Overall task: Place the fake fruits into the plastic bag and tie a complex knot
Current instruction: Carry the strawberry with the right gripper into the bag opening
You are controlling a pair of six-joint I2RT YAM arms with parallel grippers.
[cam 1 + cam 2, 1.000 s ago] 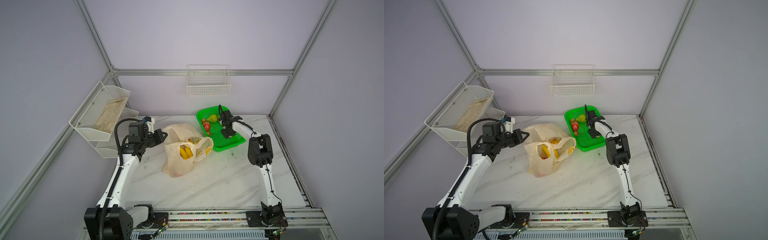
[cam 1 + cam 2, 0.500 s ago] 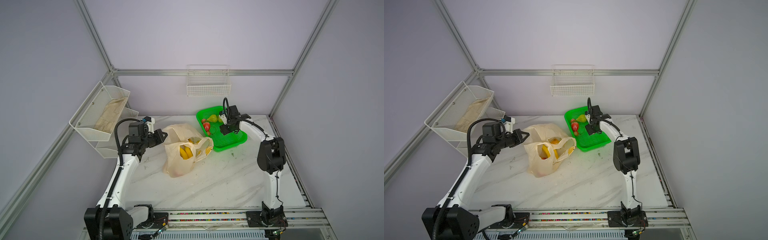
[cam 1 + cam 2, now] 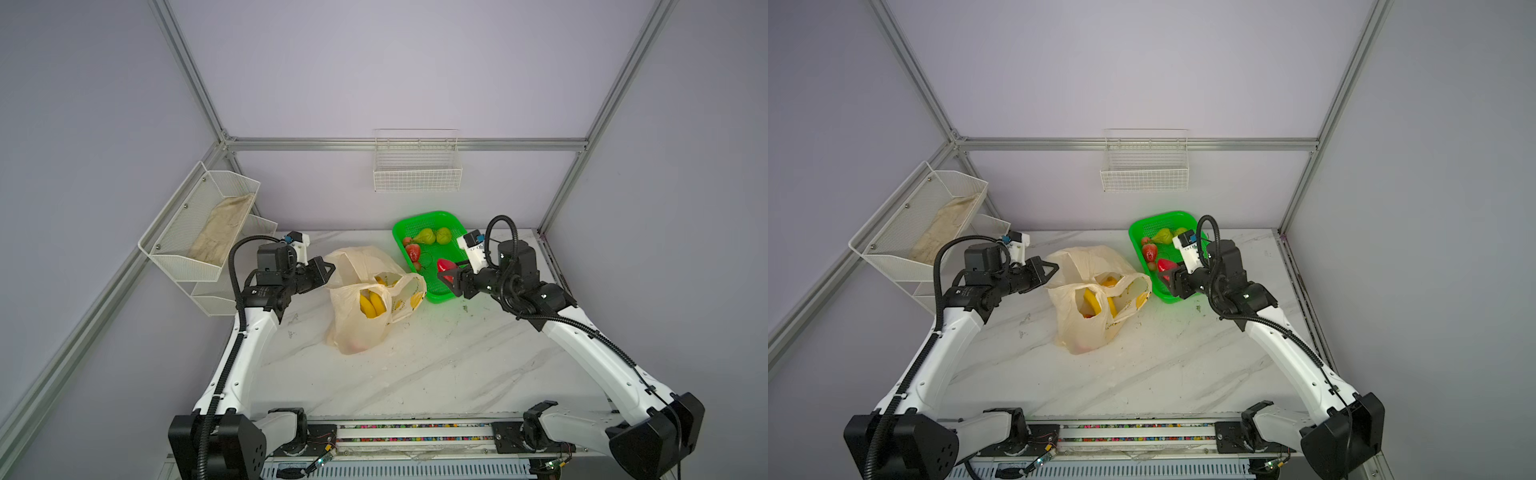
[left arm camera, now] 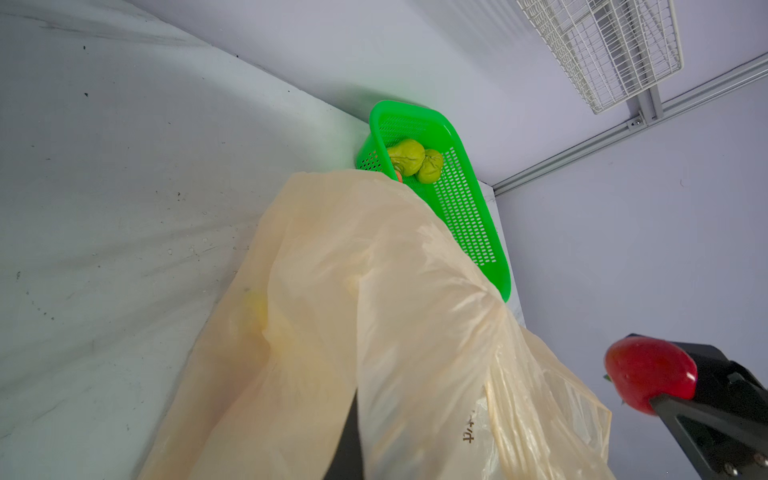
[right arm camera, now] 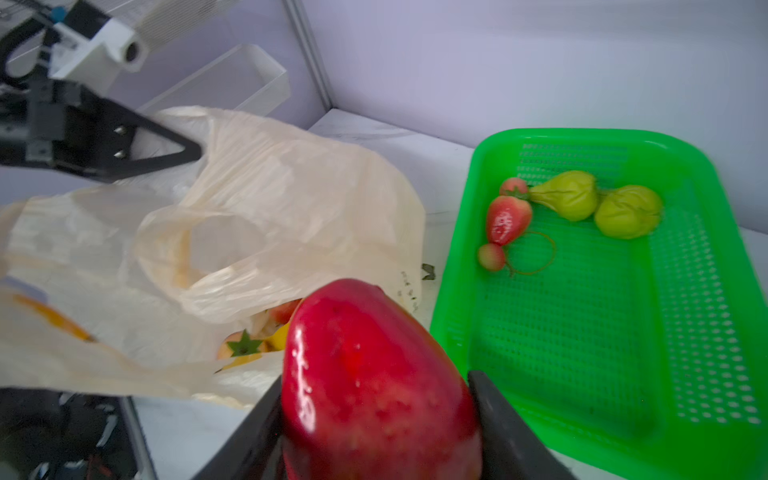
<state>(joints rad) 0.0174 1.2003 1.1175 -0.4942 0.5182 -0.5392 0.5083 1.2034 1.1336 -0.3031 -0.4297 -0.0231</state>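
The cream plastic bag (image 3: 361,328) (image 3: 1084,328) sits mid-table with its mouth open, and yellow bananas (image 3: 371,304) show inside. My left gripper (image 3: 328,270) (image 3: 1053,270) is shut on the bag's rear edge, and in the left wrist view the plastic hides its tips. My right gripper (image 3: 449,277) (image 5: 376,415) is shut on a large red strawberry (image 3: 445,265) (image 5: 374,365) (image 4: 648,374), held over the near left corner of the green basket (image 3: 440,297) (image 5: 582,137), beside the bag's mouth. Two green pears (image 5: 567,194) and a smaller strawberry (image 5: 507,218) lie in the basket.
A white mesh shelf (image 3: 199,232) holding a folded cloth hangs on the left wall, close behind my left arm. A wire basket (image 3: 417,174) is fixed on the back wall. Aluminium frame posts stand at the table's back corners.
My right arm has drawn back from over the basket and now carries the red strawberry at the basket's near edge, pointing toward the bag. The left arm and the bag have not moved.
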